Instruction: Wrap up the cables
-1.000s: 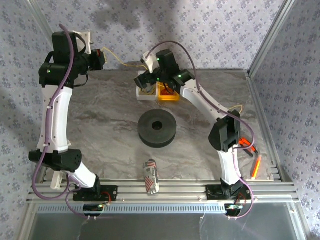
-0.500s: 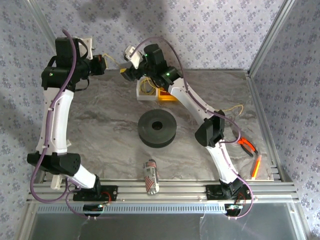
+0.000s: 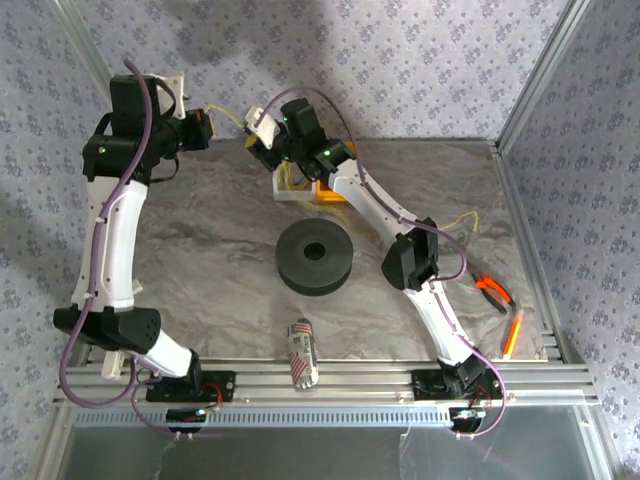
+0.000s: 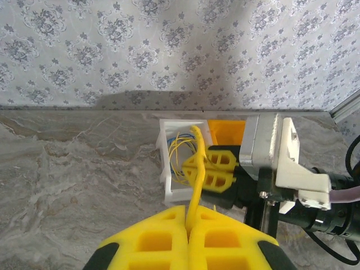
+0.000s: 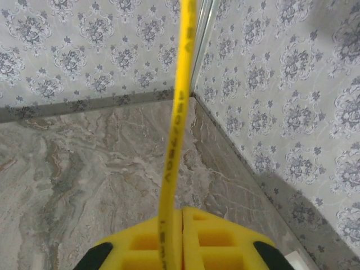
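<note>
A thin yellow cable (image 3: 232,121) is stretched in the air between my two grippers at the back of the table. My left gripper (image 3: 210,124) is shut on one part of it, and in the left wrist view the cable (image 4: 195,171) rises from between the closed yellow fingers (image 4: 188,212). My right gripper (image 3: 256,138) is shut on the same cable (image 5: 175,135), which runs up from its pressed-together fingers (image 5: 182,216). More yellow cable loops lie in the white box (image 3: 295,187) just behind the right gripper (image 4: 209,169).
A yellow-orange box (image 3: 336,195) stands beside the white one. The thick black spool (image 3: 315,257) sits mid-table, with a striped can (image 3: 302,352) near the front rail. Orange pliers (image 3: 494,290), an orange tool (image 3: 512,335) and a loose thin yellow wire (image 3: 466,217) lie at the right.
My right gripper has swung left from above the boxes towards the left gripper and has shut on the yellow cable. The left gripper has kept its hold.
</note>
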